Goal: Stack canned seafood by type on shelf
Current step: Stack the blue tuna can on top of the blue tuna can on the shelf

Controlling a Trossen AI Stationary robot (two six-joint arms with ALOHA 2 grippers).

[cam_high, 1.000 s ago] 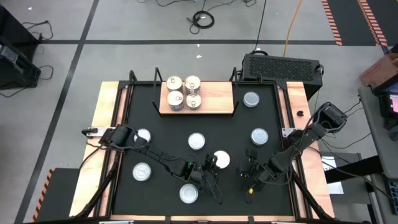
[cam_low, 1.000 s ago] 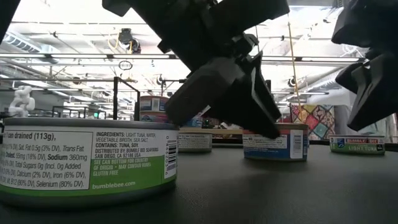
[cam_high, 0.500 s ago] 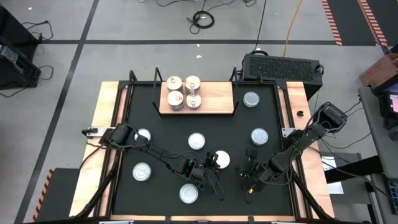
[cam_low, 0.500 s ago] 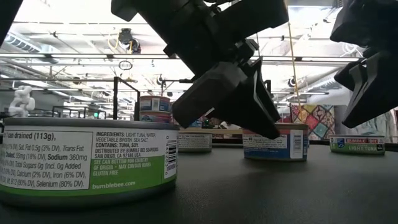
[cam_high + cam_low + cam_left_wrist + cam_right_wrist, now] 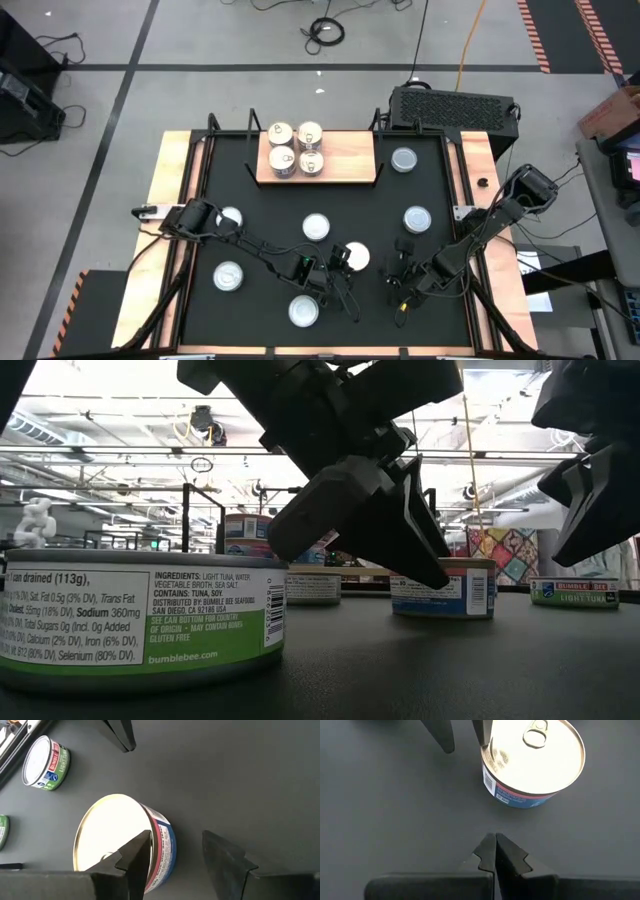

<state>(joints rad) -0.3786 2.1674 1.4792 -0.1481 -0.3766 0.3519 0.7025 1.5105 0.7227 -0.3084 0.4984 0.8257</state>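
Note:
A tin (image 5: 356, 257) with a bright top and a blue-and-red label stands on the black table near its front middle. My left gripper (image 5: 175, 837) is open beside it. One finger (image 5: 482, 731) stands at the tin's rim (image 5: 487, 750) and the other (image 5: 440, 734) stands off to the side, so the tin (image 5: 115, 830) is not between them. My right gripper (image 5: 495, 837) is shut and hangs just to the tin's right (image 5: 400, 272), clear of it. The shelf (image 5: 345, 155) lies at the far middle with several tins (image 5: 295, 148) stacked on its left half. My left gripper has one finger (image 5: 137, 852) right at the tin's rim, coming down at a slant from the table's left. I cannot tell whether that finger touches the tin. The tin stands flat on the table.
Several loose tins with silvery tops stand on the table: (image 5: 404, 159), (image 5: 417, 218), (image 5: 316, 228), (image 5: 230, 218), (image 5: 227, 275). A green-labelled tin (image 5: 140, 615) stands at the front edge (image 5: 303, 311). A black box (image 5: 455, 108) sits behind the far right corner.

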